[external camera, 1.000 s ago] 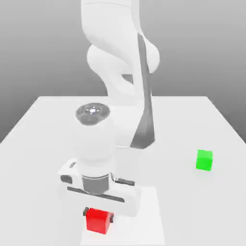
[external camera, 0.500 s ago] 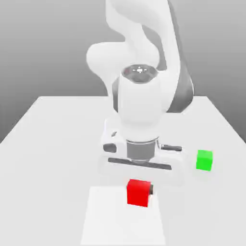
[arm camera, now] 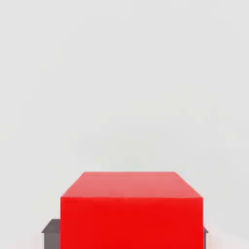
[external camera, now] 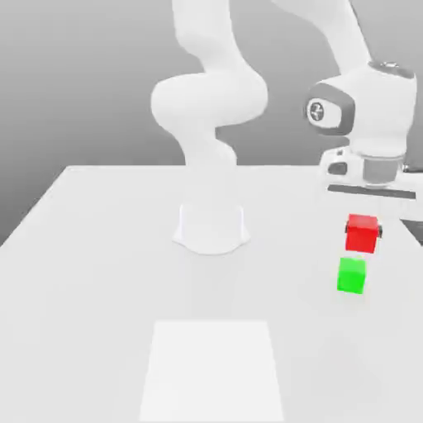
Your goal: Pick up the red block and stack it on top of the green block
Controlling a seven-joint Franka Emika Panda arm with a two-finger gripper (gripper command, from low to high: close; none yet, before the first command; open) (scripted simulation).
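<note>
The 1 pale rectangle [external camera: 211, 370] lay flat on the table [external camera: 91, 289], nearest the exterior view's camera. Beyond it, toward the exterior view's right, the green block [external camera: 351, 276] sat on the table. The red block [external camera: 362, 234] hung in the air, looking nearly over the green one, a gap showing between the 2. The claw [external camera: 363, 230] had it clenched, 1 finger on each of 2 opposite sides, and the hand view showed the same grip. The arm [external camera: 384, 111] reached over from its base [external camera: 211, 227], farther back. The step in hand, as judged, was lining up and lowering. Doing it well called for centring the 2 cubes in both directions, matching their faces, then a slow, straight descent until they touched. Only then should the grip loosen, evenly, before a vertical retreat; an early release could have tipped or bounced the red cube off.
</note>
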